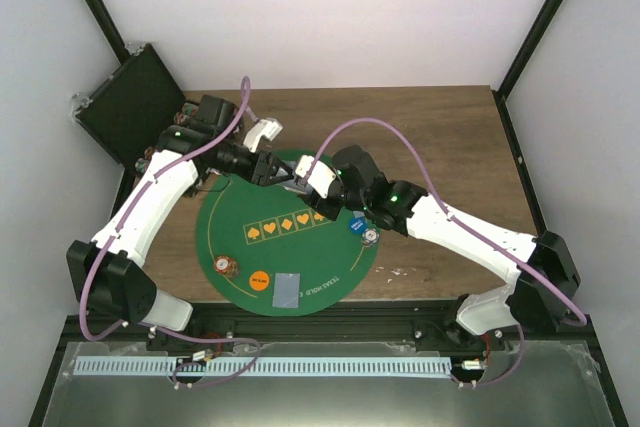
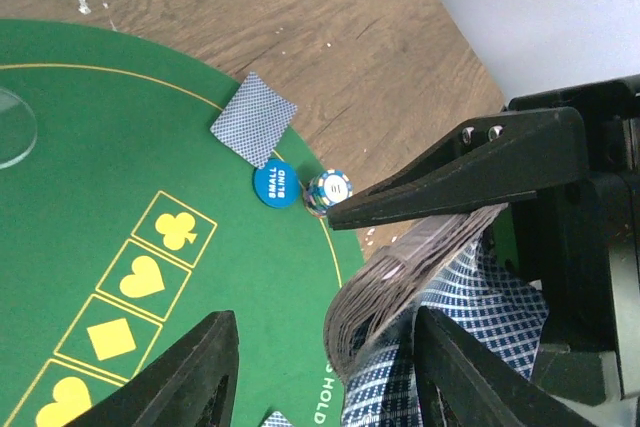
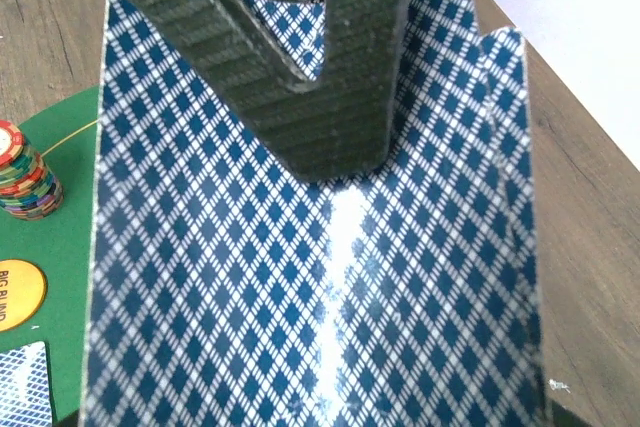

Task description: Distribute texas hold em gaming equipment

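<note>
A deck of blue-diamond-backed playing cards (image 2: 400, 282) is bent and fanned over the green round mat (image 1: 240, 217). My right gripper (image 1: 308, 183) is shut on it; its upper black finger (image 2: 460, 167) presses on the deck. In the right wrist view the top card back (image 3: 300, 297) hides that gripper's own fingers. My left gripper (image 2: 322, 319) is open around the deck's free end. Its right finger (image 2: 470, 377) lies on the lowest card and its left finger (image 2: 190, 377) stands clear. A blue small-blind disc (image 2: 275, 185), a chip stack (image 2: 330, 190) and a face-down card (image 2: 253, 119) lie at the mat's edge.
An orange big-blind disc (image 1: 258, 280), a face-down card (image 1: 288, 290) and a second chip stack (image 1: 223, 266) sit at the mat's near side. A clear disc (image 2: 10, 127) lies on the mat. A black case (image 1: 130, 102) stands open at the table's back left.
</note>
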Controlling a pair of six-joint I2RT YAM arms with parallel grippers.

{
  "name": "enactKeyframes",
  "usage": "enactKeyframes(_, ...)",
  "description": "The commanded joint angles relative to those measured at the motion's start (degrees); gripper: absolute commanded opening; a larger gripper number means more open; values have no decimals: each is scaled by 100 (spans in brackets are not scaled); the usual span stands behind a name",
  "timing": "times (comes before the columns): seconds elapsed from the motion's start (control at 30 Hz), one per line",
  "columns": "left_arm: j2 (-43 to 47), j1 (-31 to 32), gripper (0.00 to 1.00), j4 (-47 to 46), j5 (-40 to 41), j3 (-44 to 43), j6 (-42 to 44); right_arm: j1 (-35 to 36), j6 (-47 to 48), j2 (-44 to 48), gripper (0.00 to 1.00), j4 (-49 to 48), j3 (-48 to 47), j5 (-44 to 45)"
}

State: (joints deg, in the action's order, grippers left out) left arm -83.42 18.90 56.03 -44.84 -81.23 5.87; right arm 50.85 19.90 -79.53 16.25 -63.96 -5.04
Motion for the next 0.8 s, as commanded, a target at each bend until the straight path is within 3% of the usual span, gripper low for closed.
enactKeyframes(0.0,160,-61,55,175,-49,-158,257,36,28,201,47,-150,-107,82)
enactKeyframes(0.23,131,-119,73,347,-370,-355,383,39,56,178,47,-125,-136,138)
enactKeyframes(0.37,101,-292,76,487,-381,-559,410,34,72,166,47,-99,-112,185)
enactKeyframes(0.47,168,-316,68,391,-478,-464,383,38,75,146,47,-86,-107,196)
enactKeyframes(0.67,147,-316,34,373,-495,-332,408,35,130,136,47,-72,-134,209)
enactKeyframes(0.77,112,-308,32,365,-555,-330,406,35,158,129,47,-35,-160,255)
